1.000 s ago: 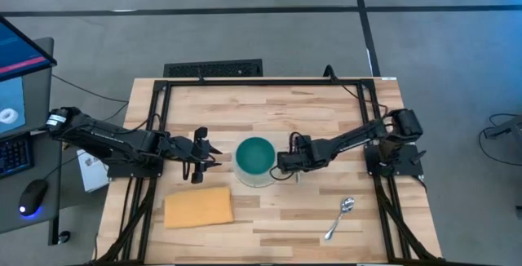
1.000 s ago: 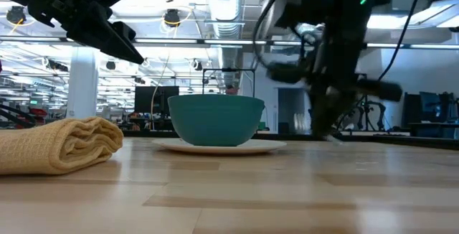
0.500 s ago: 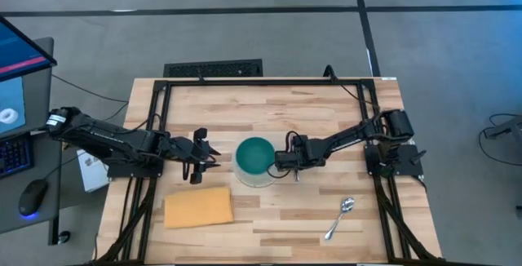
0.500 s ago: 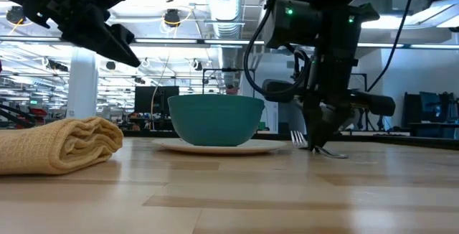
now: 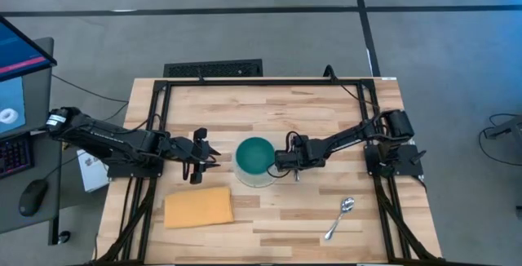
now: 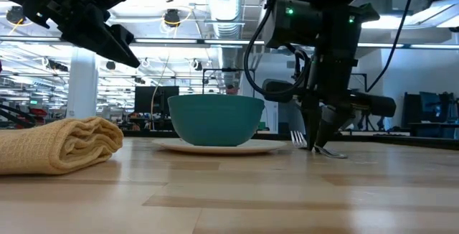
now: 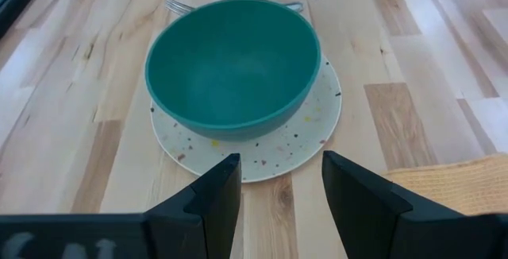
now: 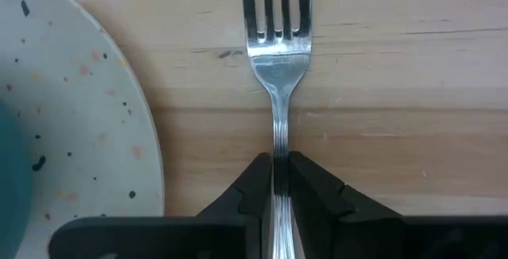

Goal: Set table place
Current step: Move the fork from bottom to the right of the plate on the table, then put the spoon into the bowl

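The right gripper (image 8: 275, 181), jaws pinched on a fork (image 8: 275, 48), lowers it onto the wooden surface (image 5: 277, 111) just beside the plate (image 7: 317, 128) and teal bowl (image 5: 255, 157). The left gripper (image 7: 274, 191) hovers near, jaws wide; napkin (image 5: 198, 206) and spoon (image 5: 339, 217) look unplaced.

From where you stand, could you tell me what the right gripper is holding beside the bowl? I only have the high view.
Observer: The right gripper is shut on a fork by its handle.
Operator: Thank you. Is the fork touching the plate?
Observer: No, the right wrist view shows bare wood between it and the plate.
Operator: And the left gripper?
Observer: The left gripper is open, facing the teal bowl.
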`<action>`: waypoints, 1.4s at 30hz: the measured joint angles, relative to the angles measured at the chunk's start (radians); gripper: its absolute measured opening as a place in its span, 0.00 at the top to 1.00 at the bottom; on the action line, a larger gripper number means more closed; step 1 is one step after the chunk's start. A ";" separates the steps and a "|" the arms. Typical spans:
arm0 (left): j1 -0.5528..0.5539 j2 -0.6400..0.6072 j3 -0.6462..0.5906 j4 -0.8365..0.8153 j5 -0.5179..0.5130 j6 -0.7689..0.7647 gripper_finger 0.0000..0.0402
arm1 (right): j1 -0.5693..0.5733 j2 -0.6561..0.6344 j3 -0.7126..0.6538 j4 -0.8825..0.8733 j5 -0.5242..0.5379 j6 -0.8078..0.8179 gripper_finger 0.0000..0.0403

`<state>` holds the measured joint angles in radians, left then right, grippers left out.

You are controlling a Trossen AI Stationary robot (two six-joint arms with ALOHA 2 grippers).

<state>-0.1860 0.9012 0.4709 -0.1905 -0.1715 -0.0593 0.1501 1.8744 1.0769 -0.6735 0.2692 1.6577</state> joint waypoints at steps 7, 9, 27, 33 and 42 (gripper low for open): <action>0.000 0.000 0.000 -0.002 0.000 -0.013 0.58 | -0.001 0.001 0.000 0.000 -0.011 -0.002 0.82; 0.000 0.000 0.000 -0.002 0.000 -0.013 0.58 | 0.000 0.001 0.000 0.000 -0.010 -0.007 0.82; 0.000 0.000 0.000 -0.009 0.000 -0.016 0.58 | 0.000 0.005 0.016 -0.007 -0.008 -0.010 0.62; 0.000 0.000 0.000 -0.009 0.000 -0.016 0.58 | 0.002 0.009 0.063 -0.082 -0.030 -0.042 0.55; 0.000 0.000 0.000 -0.008 0.000 -0.032 0.58 | 0.022 0.008 0.159 -0.268 0.013 -0.042 0.52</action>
<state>-0.1859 0.9016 0.4709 -0.1989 -0.1715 -0.0910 0.1721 1.8820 1.2359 -0.9412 0.2826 1.6154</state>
